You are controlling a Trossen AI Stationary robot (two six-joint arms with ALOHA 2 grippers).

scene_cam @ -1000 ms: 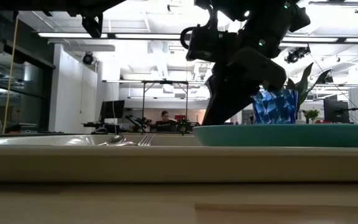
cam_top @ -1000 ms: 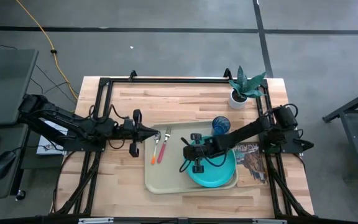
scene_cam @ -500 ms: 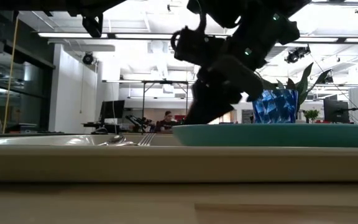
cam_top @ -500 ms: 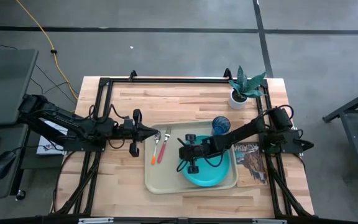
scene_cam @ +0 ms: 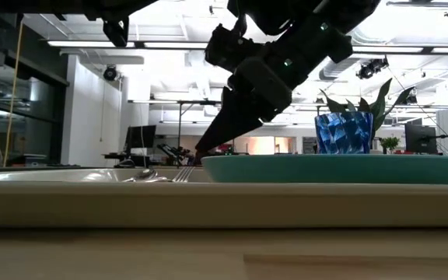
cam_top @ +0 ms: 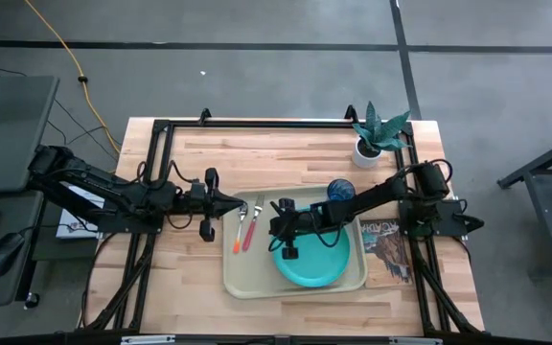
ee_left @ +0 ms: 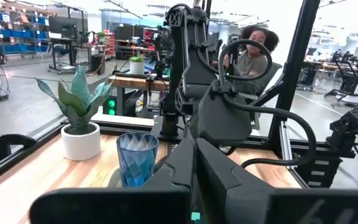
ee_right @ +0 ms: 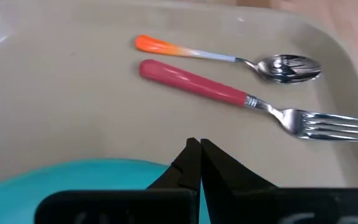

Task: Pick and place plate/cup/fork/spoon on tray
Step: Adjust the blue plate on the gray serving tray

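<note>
The right gripper (cam_top: 278,228), fingers pinched together, is just above the rim of the plate (cam_top: 312,257) on the tray (cam_top: 238,278) beside the fork (cam_top: 253,224) and spoon (cam_top: 241,228), likely positioning it, while the left gripper (cam_top: 241,200) waits at the tray's edge, its fingers unclear

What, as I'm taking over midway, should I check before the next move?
1. Plate lies on tray: ok.
2. Fork and spoon lie in tray, side by side: ok.
3. Cup inside tray: cannot tell; it stands upright at the back rim.
4. Right end effector free of plate: cannot tell; shut at the plate's rim.
5. Left end effector apart from plate: ok; near tray's left rim.
</note>
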